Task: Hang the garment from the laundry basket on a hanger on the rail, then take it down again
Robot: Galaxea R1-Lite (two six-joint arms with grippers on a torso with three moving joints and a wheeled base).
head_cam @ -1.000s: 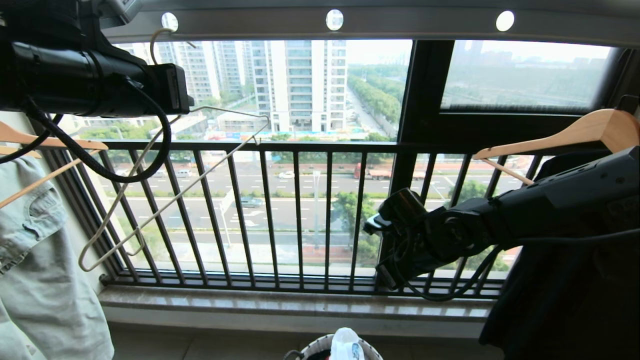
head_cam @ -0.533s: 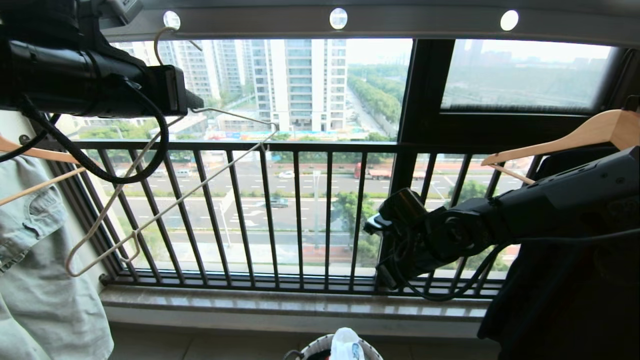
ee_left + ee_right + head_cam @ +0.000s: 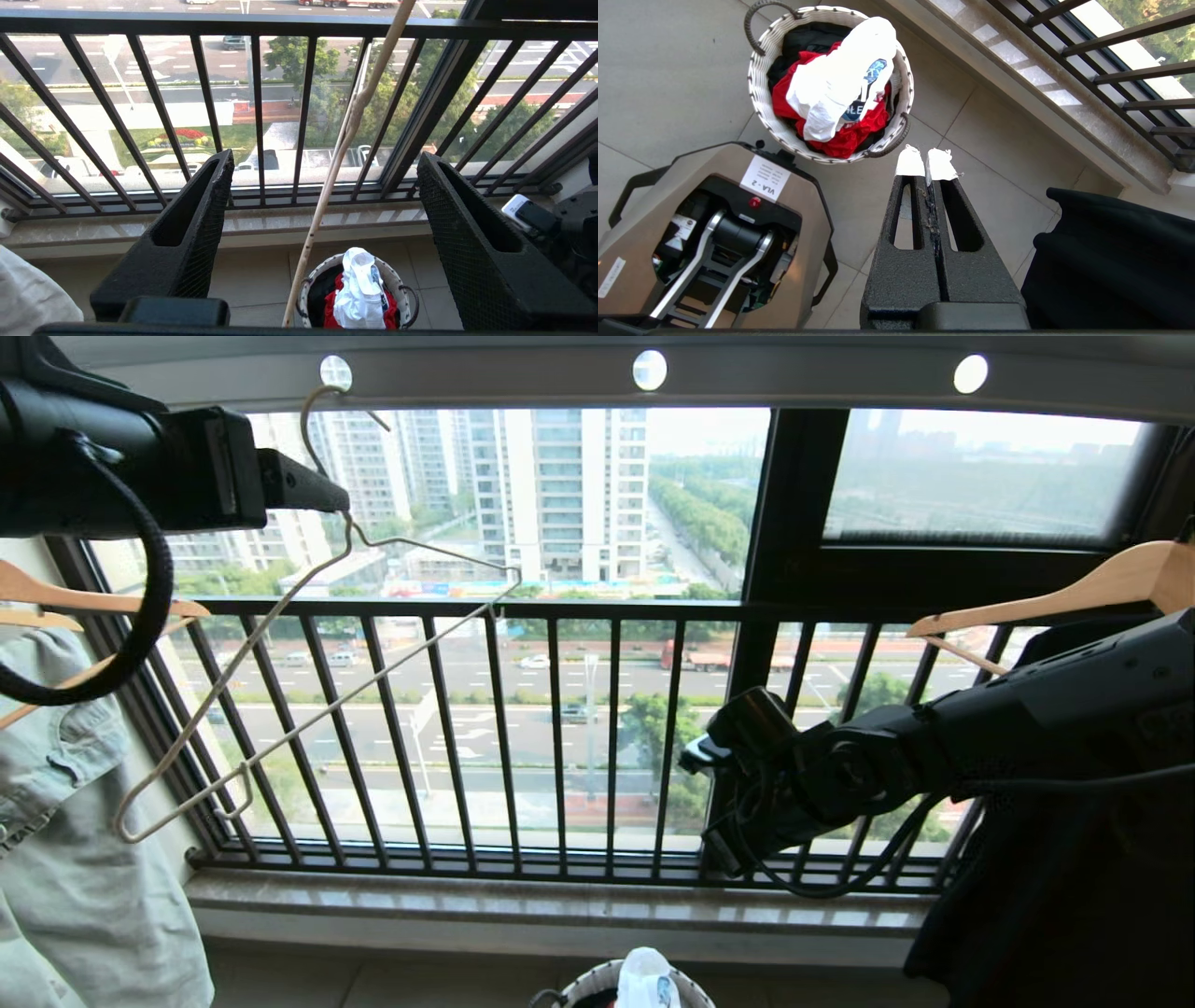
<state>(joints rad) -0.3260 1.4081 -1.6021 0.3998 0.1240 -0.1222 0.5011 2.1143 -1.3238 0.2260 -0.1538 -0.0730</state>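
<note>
The beige wire hanger (image 3: 308, 644) hangs by its hook from a hole in the grey rail (image 3: 794, 378), tilted down to the left. My left gripper (image 3: 331, 499) is open at the hanger's neck (image 3: 348, 126), which runs between the wide-apart fingers (image 3: 205, 205) without being pinched. Below, the white garment (image 3: 836, 79) lies on top of red and black clothes in the laundry basket (image 3: 761, 98), also seen in the left wrist view as a white heap (image 3: 357, 289). My right gripper (image 3: 927, 161) is shut and empty, held over the floor beside the basket.
A black barred window railing (image 3: 560, 737) and a stone sill (image 3: 523, 905) face me. Wooden hangers hang at the left (image 3: 93, 602), bearing pale denim (image 3: 65, 840), and at the right (image 3: 1074, 583), over a black garment (image 3: 1111, 261). My base (image 3: 714, 233) stands next to the basket.
My left gripper has opened, letting go of the hanger's neck, and drawn back to the left. The hanger now hangs from the rail alone, its low end swung left.
</note>
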